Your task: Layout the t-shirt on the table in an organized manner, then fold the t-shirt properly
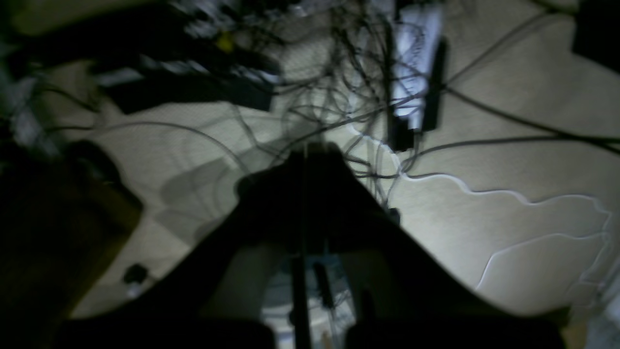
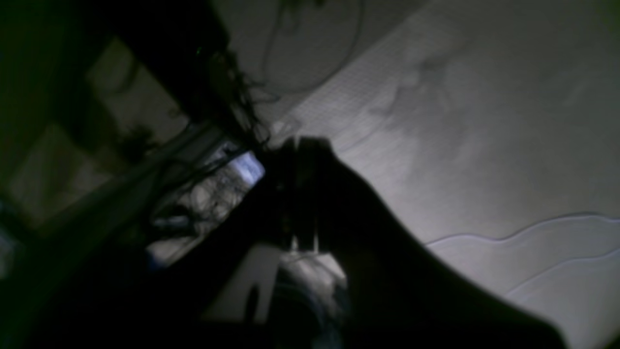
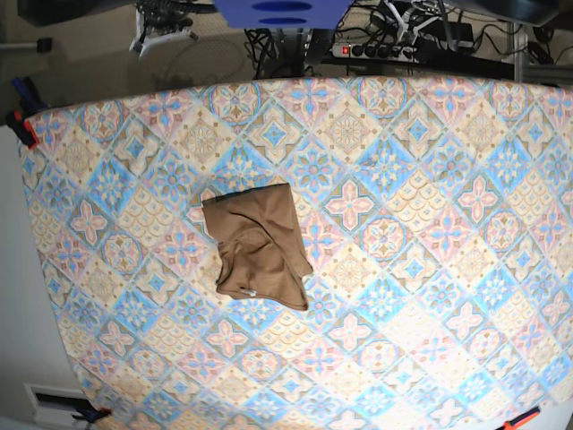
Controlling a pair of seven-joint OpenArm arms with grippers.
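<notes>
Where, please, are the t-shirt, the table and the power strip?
t-shirt [image 3: 258,253]: base view, middle of the folded fabric.
table [image 3: 421,269]: base view, bare patterned cloth.
power strip [image 3: 376,50]: base view, its middle.

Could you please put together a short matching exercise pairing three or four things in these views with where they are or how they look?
Things:
1. t-shirt
2. table
3. power strip
4. left gripper

Descriptions:
A. pastel diamond tile pattern
B. dark silhouette over a cable-strewn floor
C. tan-brown, bunched compactly left of centre
D. beyond the table's far edge

Pairs: 1-C, 2-A, 3-D, 4-B
</notes>
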